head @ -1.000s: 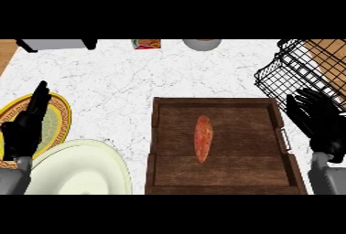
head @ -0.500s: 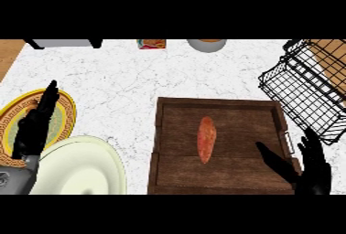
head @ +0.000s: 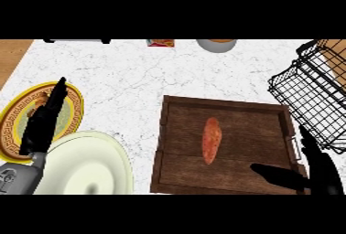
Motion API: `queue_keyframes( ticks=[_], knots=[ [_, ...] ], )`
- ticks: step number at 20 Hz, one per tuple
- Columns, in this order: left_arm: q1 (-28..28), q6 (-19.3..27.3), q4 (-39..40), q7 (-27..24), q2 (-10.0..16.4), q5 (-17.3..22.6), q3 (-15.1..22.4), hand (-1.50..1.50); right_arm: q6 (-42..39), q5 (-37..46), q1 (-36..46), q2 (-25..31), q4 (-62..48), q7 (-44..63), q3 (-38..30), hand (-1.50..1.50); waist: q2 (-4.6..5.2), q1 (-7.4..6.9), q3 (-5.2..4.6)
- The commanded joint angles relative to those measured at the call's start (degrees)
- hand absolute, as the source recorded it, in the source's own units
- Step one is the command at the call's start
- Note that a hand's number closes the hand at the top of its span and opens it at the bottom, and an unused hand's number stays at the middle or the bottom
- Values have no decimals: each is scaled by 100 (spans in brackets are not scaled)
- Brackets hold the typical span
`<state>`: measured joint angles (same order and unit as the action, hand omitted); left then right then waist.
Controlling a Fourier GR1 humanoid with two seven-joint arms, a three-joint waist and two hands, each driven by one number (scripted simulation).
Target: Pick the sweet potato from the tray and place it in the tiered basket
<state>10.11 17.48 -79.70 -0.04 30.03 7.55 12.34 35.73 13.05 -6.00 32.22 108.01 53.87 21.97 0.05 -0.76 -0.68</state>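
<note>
Hovering at 5 o'clock corner of tray (head: pixel 162 141), right hand (head: pixel 319 176) spread, thumb apart, ready to straddle sweet potato (head: pixel 211 140).

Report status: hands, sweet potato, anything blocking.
Right robot hand open over brown wooden tray, near-right corner, not touching orange sweet potato. Left robot hand open at left edge. Nothing in the way.

White marble counter (head: pixel 135 77). Wooden tray (head: pixel 162 146) lies just left of the right hand (head: pixel 323 171), with the wire basket (head: pixel 304 91) beyond that hand. Gold-rimmed plate (head: pixel 13 114) sits under the left hand (head: pixel 42 125), pale plate (head: pixel 88 169) just right of it. Packet (head: pixel 160 43) and bowl (head: pixel 216 45) far ahead, at the back edge.
</note>
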Motion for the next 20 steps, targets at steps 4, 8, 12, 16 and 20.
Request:
queue_keyframes(
  ticks=[4,8,12,16,20],
  knots=[
    [93,-122,-17,58,-42,22,-21,0,-1052,322,1366,289,551,3000,-57,-150,-1,-67,26],
    [-19,117,-70,66,-268,-231,188,0,-1328,-20,1800,-101,-46,3122,-122,-150,10,-82,43],
    [100,-132,-70,84,-46,-75,-22,0,-1511,-250,2188,-372,-649,3133,-39,-150,18,-134,32],
    [101,20,31,78,-175,-161,-39,0,-1621,-213,2166,-506,-828,3136,235,-150,-7,-1,27],
    [-83,-45,-216,117,-80,-124,-87,0,-1505,-28,2516,-904,-1436,3136,313,-150,-20,-74,34]
  ],
)
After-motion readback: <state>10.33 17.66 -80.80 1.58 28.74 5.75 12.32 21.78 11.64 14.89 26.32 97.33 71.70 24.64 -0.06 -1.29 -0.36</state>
